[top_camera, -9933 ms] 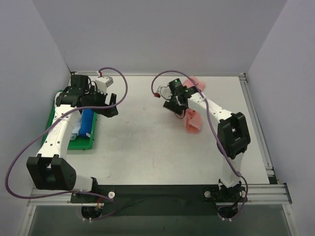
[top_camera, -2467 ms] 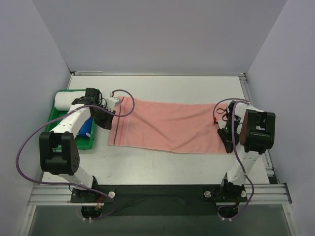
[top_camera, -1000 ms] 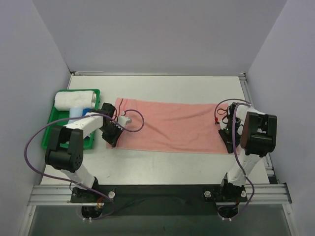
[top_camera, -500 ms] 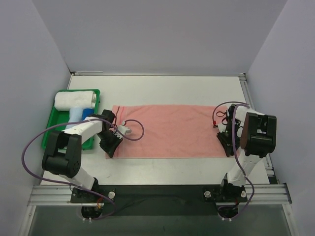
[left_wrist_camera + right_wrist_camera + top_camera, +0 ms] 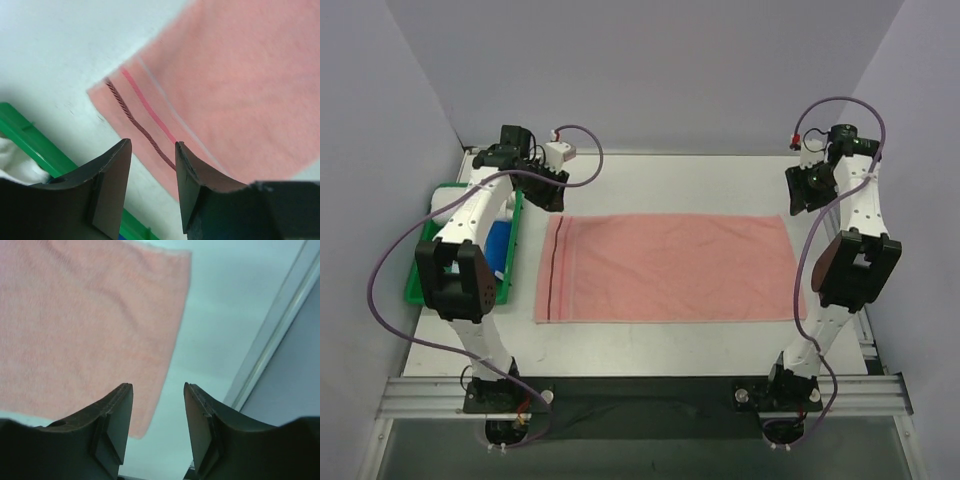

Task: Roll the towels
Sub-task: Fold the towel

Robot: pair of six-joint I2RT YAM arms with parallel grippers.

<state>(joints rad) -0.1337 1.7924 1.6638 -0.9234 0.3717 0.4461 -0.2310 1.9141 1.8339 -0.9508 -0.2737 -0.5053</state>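
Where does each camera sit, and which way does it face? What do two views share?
Top external: above and behind the bases, facing down on the table; both arms show.
Left wrist: on the left arm, facing down past its open fingers at the pink towel's striped end.
Right wrist: on the right arm, facing down past its open fingers at the towel's plain corner.
Shared: the towel lies in all three; the green tray in top and left wrist.

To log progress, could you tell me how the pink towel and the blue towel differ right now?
The pink towel lies spread flat on the table; the blue towel sits in the green tray. The pink one shows whole; the blue is mostly in view beside the left arm. Neither is gripped.
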